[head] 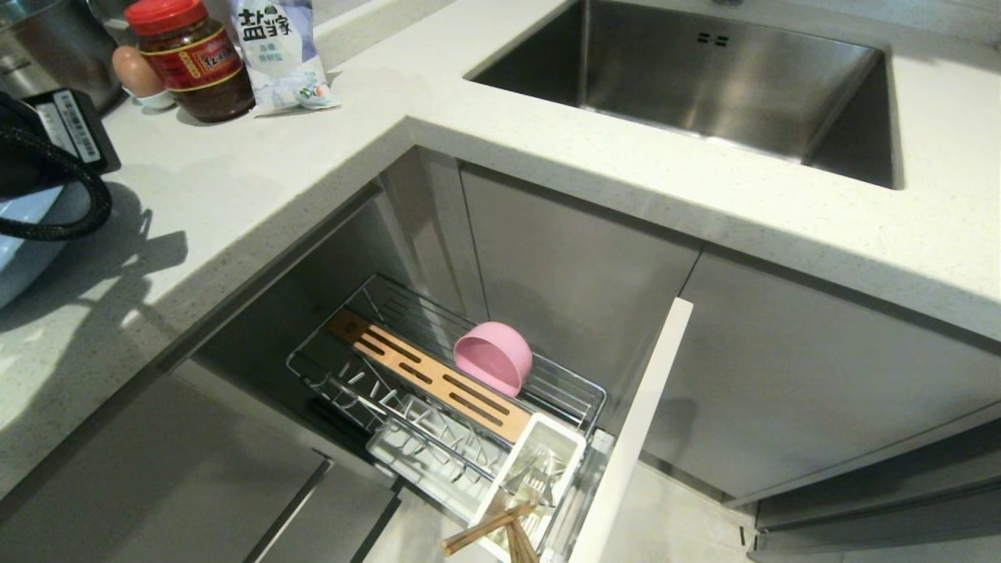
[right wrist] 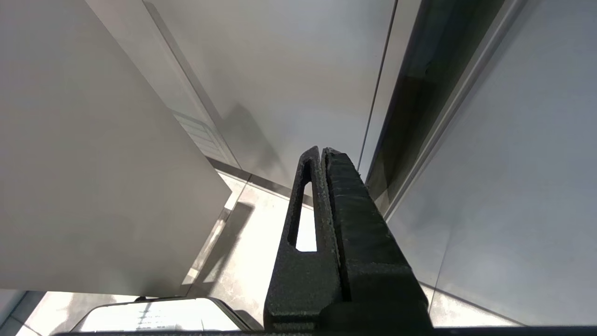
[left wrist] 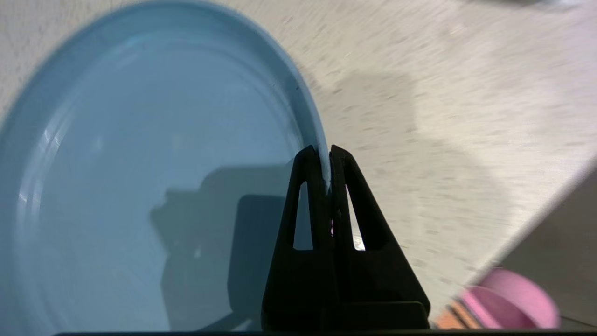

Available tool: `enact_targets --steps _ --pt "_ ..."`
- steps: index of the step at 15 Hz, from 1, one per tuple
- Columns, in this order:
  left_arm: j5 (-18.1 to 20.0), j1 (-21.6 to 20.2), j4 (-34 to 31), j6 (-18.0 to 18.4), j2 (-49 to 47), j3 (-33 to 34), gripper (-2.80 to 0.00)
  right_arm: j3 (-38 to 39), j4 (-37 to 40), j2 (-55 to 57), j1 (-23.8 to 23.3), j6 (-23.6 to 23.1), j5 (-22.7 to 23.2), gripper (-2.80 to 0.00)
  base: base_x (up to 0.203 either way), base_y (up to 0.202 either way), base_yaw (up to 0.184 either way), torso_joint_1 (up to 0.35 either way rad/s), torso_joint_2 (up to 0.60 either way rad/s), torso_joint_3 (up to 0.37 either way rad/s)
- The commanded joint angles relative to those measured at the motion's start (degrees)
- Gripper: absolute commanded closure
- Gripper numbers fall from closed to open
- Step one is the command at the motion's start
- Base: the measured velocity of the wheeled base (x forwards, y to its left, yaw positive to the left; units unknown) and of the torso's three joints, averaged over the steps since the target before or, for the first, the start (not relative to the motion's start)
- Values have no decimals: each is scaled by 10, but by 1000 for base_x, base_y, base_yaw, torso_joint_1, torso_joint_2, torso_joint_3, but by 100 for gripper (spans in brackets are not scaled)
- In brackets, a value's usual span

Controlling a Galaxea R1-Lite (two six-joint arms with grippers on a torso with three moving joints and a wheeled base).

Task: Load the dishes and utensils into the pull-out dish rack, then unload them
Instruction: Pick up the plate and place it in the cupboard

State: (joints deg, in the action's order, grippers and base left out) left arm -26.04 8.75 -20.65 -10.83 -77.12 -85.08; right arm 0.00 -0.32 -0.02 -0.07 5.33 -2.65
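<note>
My left gripper (left wrist: 325,154) is shut on the rim of the light-blue plate (left wrist: 140,163), which is over the pale countertop (left wrist: 419,116). In the head view the plate (head: 27,242) shows at the far left edge under my left arm and its cable. The pull-out dish rack (head: 344,379) stands open below the counter. The pink bowl (head: 493,358) leans on its side behind the slotted wooden strip (head: 430,377). The white caddy (head: 567,446) holds the wooden chopsticks (head: 489,530) and silver cutlery (head: 538,471). My right gripper (right wrist: 322,151) is shut and empty, low beside cabinet fronts.
The steel sink (head: 704,78) is set in the counter at the back right. A red-lidded jar (head: 191,59), a salt bag (head: 278,51), an egg (head: 137,72) and a steel pot (head: 47,39) stand at the back left. The rack's white front panel (head: 637,422) juts out.
</note>
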Motion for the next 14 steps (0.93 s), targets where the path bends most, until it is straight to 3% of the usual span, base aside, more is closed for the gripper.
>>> enact_targets --steps 1,3,6,9,11,14 --pt "-2 31 26 -2 52 4 0 0 0 -2 0 0 0 0 0 0 0 0 0 0" --pt "-4 50 86 -3 79 23 0 0 0 -2 0 0 0 0 0 0 0 0 0 0" --pt "-9 115 181 -12 99 49 0 0 0 -2 0 0 0 0 0 0 0 0 0 0" --pt "-22 209 263 -27 106 74 0 0 0 -2 0 0 0 0 0 0 0 0 0 0" --pt "-38 293 313 -29 105 84 0 0 0 -2 0 0 -1 0 0 0 0 0 0 0" --pt "-88 425 378 -33 93 96 0 0 0 -2 0 0 0 0 0 0 0 0 0 0"
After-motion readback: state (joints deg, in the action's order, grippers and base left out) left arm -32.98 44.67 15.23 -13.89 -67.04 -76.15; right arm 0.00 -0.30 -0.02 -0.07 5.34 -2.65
